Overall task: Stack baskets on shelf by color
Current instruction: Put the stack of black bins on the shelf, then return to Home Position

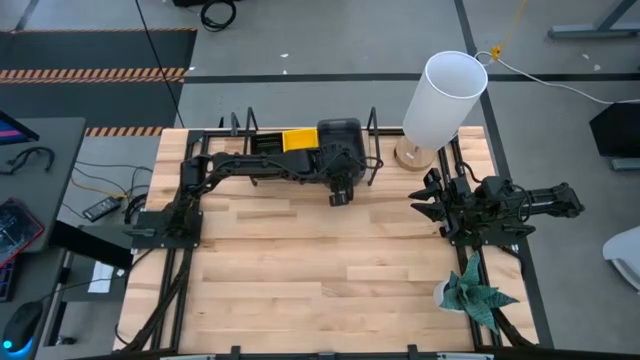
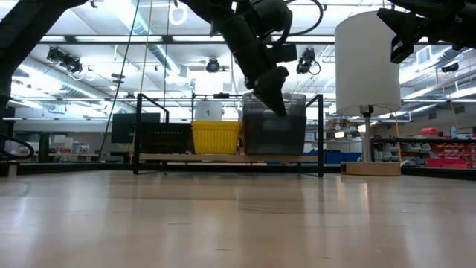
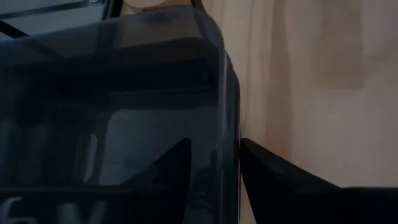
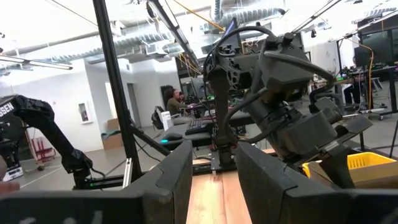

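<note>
The shelf stands along the table's far edge. Three kinds of basket rest on its plank by their bottoms: black mesh at the left, yellow in the middle, and the taller dark grey basket at the right. In the high view they are the black mesh, the yellow and the grey. My left gripper reaches in from the left and is part open around the grey basket's near wall. My right gripper waits open at the table's right side, touching nothing. My left gripper straddles the dark grey basket's near wall at its top rim. One finger is inside, seen through the translucent wall, and the other finger is outside. The fingers slant down from the upper left and lie along the wall. The basket sits level on the shelf plank.
A white cylinder lamp stands just right of the shelf on a wooden base. A small potted plant sits at the table's near right corner. The shelf's black wire uprights frame its ends. Bare tabletop lies in front of the shelf.
</note>
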You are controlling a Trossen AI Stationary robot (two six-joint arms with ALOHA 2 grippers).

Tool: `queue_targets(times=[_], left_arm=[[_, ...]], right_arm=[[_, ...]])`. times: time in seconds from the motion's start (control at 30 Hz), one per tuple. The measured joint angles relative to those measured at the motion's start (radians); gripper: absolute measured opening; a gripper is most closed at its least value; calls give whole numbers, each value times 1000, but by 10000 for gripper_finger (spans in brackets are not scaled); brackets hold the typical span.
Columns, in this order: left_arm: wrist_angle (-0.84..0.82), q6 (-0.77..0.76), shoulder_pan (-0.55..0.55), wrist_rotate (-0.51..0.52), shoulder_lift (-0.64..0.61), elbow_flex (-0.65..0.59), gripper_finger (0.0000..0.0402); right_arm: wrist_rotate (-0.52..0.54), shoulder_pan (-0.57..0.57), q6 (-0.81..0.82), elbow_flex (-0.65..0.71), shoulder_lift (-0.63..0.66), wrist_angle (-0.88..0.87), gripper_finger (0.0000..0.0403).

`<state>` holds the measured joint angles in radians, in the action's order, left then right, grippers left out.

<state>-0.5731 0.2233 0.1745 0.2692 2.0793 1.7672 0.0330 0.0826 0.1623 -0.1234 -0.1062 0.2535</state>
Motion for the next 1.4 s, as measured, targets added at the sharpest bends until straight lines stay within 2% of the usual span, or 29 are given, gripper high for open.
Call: queue_targets(times=[0.4,0.77,1.0,1.1,1.27,1.4], left_arm=[[20,78,-6,94,0,0,118],[24,87,-12,165,-1,0,121],[-20,121,-38,164,-82,0,121],[-54,121,-56,110,-139,0,121],[-107,120,-103,-116,-272,0,117],[-128,103,-174,-104,-392,-81,107]], right_arm=[[0,0,0,0,0,0,130],[0,0,0,0,0,0,130],[0,0,0,0,0,0,130],[0,0,0,0,0,2,130],[0,0,0,0,0,5,130],[0,0,0,0,0,6,130]])
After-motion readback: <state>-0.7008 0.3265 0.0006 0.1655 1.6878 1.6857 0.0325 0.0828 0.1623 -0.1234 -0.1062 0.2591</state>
